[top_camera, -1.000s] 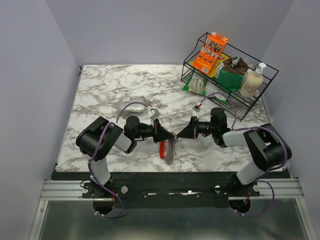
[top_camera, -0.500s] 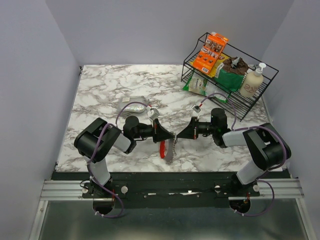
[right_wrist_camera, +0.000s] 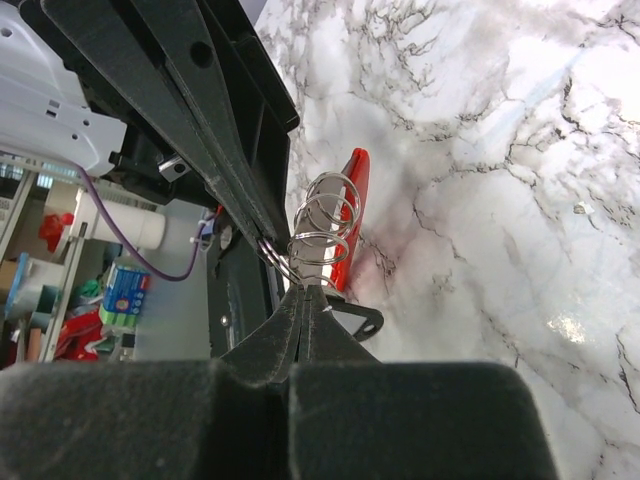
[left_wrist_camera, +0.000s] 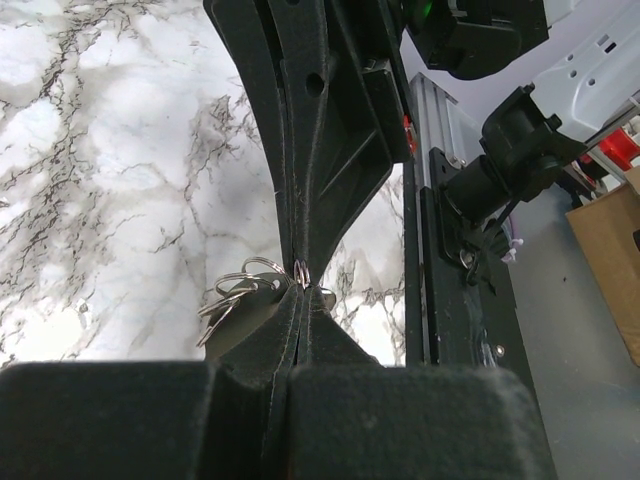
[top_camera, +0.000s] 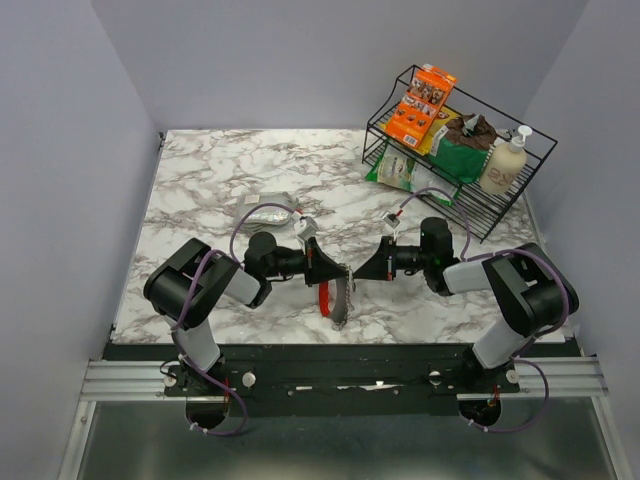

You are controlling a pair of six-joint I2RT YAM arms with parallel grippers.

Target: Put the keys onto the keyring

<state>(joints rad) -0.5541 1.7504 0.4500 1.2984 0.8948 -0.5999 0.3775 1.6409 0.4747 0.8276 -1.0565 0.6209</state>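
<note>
My two grippers meet tip to tip above the table's front middle. My left gripper [top_camera: 336,270] is shut on a silver ring of the keyring [top_camera: 331,298], whose red strip and grey metal parts hang below the tips. In the left wrist view the left gripper [left_wrist_camera: 300,292] pinches one ring [left_wrist_camera: 299,271], with more rings [left_wrist_camera: 240,290] fanned out to its left. My right gripper [top_camera: 356,272] is shut. In the right wrist view the right gripper [right_wrist_camera: 309,292] pinches a thin piece right at the coiled rings [right_wrist_camera: 325,225]. The key's dark looped head [right_wrist_camera: 358,321] sticks out beside the tips, with the red strip [right_wrist_camera: 350,215] behind.
A small silver packet [top_camera: 270,214] lies on the marble behind the left arm. A black wire rack [top_camera: 455,150] at the back right holds snack boxes, bags and a pump bottle [top_camera: 503,162]. The table's front edge and the metal rail lie just below the grippers.
The left arm has shifted slightly leftward at the elbow. Both grippers stay shut at the same meeting point, and the hanging bundle has barely moved.
</note>
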